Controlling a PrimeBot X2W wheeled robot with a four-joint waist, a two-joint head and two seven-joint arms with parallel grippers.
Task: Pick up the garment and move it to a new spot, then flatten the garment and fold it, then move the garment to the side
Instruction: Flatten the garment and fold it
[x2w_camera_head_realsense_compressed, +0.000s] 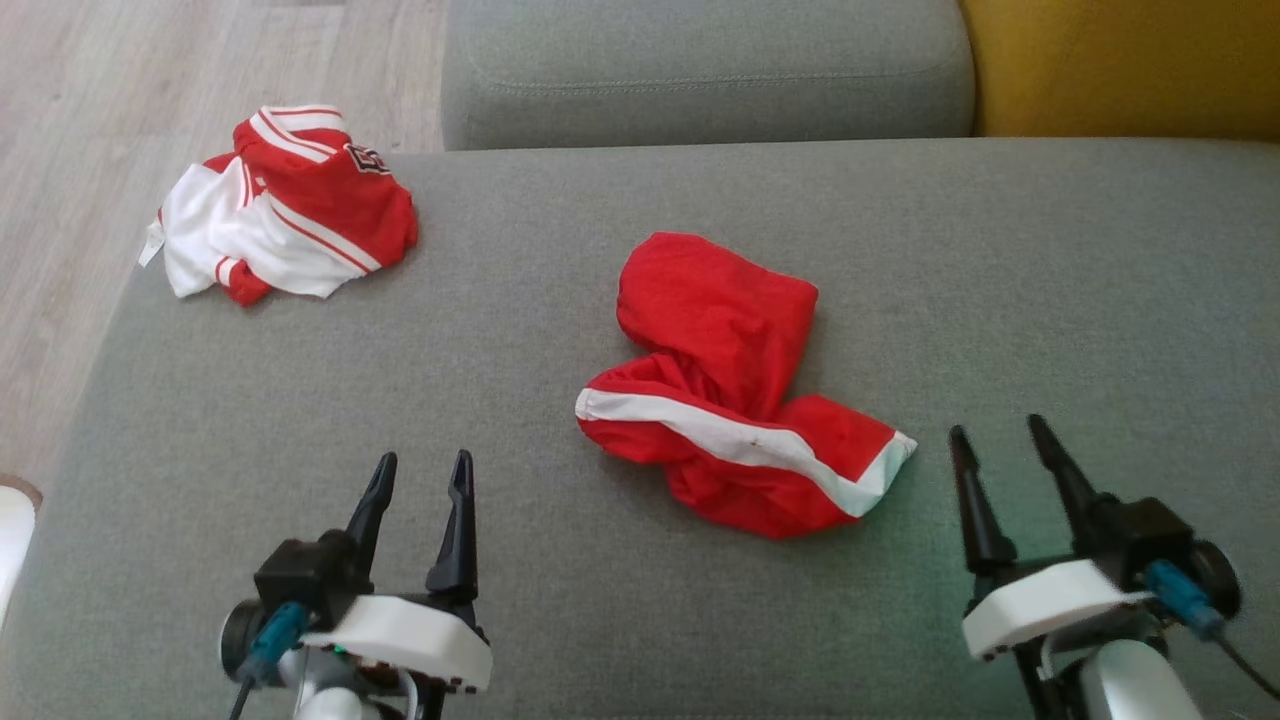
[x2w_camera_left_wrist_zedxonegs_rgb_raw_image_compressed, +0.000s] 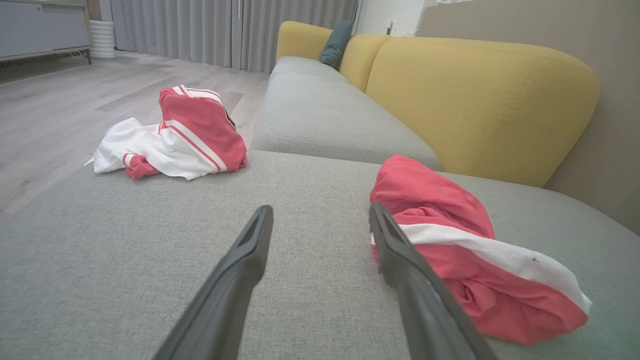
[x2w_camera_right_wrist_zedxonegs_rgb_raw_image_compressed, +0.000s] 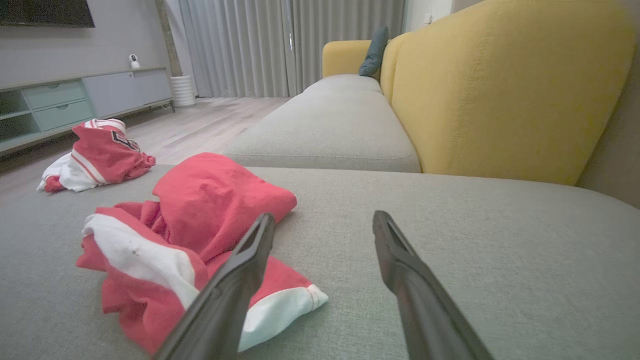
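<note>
Head view: the crumpled red garment, white-striped, lies mid-sofa, ahead between the left gripper and right gripper, both spread and empty. Left wrist view: it lies right of the fingers. Right wrist view: it lies left of them, bunched.

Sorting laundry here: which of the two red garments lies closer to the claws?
The mostly red bundle with one white stripe, in the middle of the grey cushion; the half-white jersey sits at its far left corner.
</note>
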